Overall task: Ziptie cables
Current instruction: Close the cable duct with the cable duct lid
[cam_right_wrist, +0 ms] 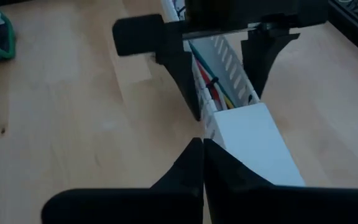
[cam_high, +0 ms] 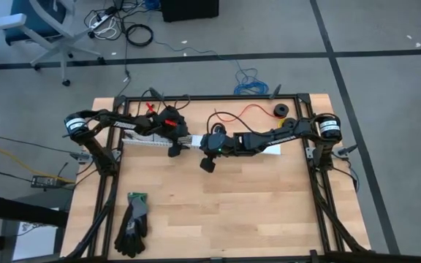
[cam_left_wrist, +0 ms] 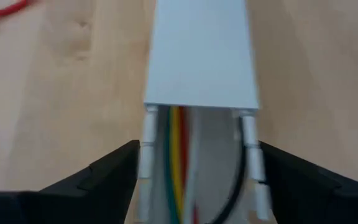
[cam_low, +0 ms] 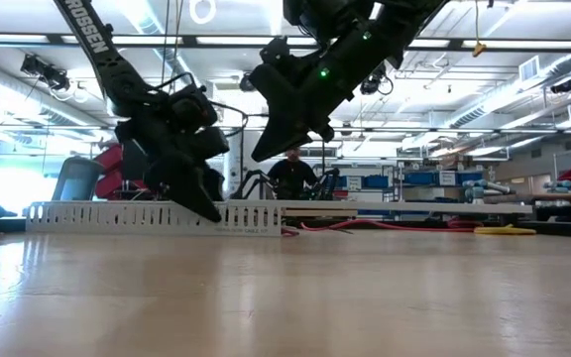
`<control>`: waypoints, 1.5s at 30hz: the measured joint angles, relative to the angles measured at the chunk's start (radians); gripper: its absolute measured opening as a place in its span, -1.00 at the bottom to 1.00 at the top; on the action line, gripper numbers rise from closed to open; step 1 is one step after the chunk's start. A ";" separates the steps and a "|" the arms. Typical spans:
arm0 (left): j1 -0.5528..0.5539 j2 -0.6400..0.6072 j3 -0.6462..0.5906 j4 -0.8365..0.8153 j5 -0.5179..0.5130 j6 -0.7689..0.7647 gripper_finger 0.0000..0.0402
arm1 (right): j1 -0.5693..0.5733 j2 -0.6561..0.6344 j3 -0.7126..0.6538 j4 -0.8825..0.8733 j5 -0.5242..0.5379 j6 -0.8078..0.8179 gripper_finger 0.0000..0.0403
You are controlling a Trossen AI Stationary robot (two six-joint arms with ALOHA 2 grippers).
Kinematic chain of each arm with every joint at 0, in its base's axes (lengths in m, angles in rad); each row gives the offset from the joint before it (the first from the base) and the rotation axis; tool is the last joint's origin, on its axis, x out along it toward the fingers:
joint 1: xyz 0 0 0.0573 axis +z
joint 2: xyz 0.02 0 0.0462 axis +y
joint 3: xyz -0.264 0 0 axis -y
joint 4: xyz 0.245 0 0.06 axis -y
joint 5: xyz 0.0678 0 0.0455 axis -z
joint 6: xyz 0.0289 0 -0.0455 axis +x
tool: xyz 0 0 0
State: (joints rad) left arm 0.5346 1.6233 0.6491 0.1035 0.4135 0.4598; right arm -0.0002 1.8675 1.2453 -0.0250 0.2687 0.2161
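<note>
Upper middle of the high view: left gripper [cam_high: 175,148] and right gripper [cam_high: 207,162] nearly meeting over a white slotted channel [cam_high: 148,142] lying across the wooden table [cam_high: 269,212]. In the left wrist view, left gripper [cam_left_wrist: 194,186] spread wide, fingers [cam_left_wrist: 114,171] straddling the channel [cam_left_wrist: 201,53] on both outer sides, close to its walls though contact cannot be told. Inside the open stretch of channel, the cables [cam_left_wrist: 178,155] (yellow, red and green strands, with a dark one alongside), running under the fitted white cover. In the right wrist view, right gripper [cam_right_wrist: 202,155] pressed together, tips side by side just at the covered end of the channel [cam_right_wrist: 253,140], holding nothing; cables [cam_right_wrist: 213,87] visible in the slotted part beyond. Lower left of the high view: a pair of dark gloves [cam_high: 132,223]. Upper right: a single red wire [cam_high: 251,109] and a dark tape roll [cam_high: 279,111]
</note>
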 joint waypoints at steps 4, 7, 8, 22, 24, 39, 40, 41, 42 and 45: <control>0.026 0.000 0.000 -0.018 0.079 -0.002 0.56 | 0.000 0.000 0.000 0.000 0.000 0.000 -1.00; 0.043 0.000 0.000 -0.019 0.079 -0.019 0.56 | 0.000 0.000 0.000 0.000 0.000 -0.002 -1.00; 0.048 0.000 0.000 -0.021 0.079 -0.019 0.56 | 0.000 0.000 0.000 0.000 0.000 -0.007 -1.00; 0.074 0.000 0.000 -0.030 0.051 -0.128 0.56 | 0.000 0.000 0.000 0.000 0.000 -0.018 -1.00; 0.074 0.000 0.003 -0.022 0.021 -0.145 0.56 | 0.000 0.000 0.000 0.000 0.000 -0.018 -1.00; 0.039 -0.305 -0.077 -0.039 -0.094 -0.079 0.56 | 0.007 0.000 0.000 0.000 0.000 -0.028 -1.00; 0.043 -0.344 -0.105 -0.029 -0.098 -0.079 0.56 | 0.007 0.000 0.000 0.000 0.000 -0.028 -1.00; 0.048 -0.385 -0.138 -0.017 -0.098 -0.083 0.56 | 0.007 0.000 0.000 0.000 0.000 -0.028 -1.00; 0.051 -0.424 -0.171 -0.003 -0.099 -0.093 0.56 | 0.007 0.000 0.000 0.000 0.000 -0.028 -1.00; 0.053 -0.528 -0.283 0.082 -0.102 -0.102 0.56 | 0.007 0.000 0.000 0.000 0.000 -0.029 -1.00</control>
State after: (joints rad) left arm 0.5873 1.0955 0.3665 0.1854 0.3114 0.3580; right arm 0.0067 1.8679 1.2453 -0.0250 0.2685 0.1869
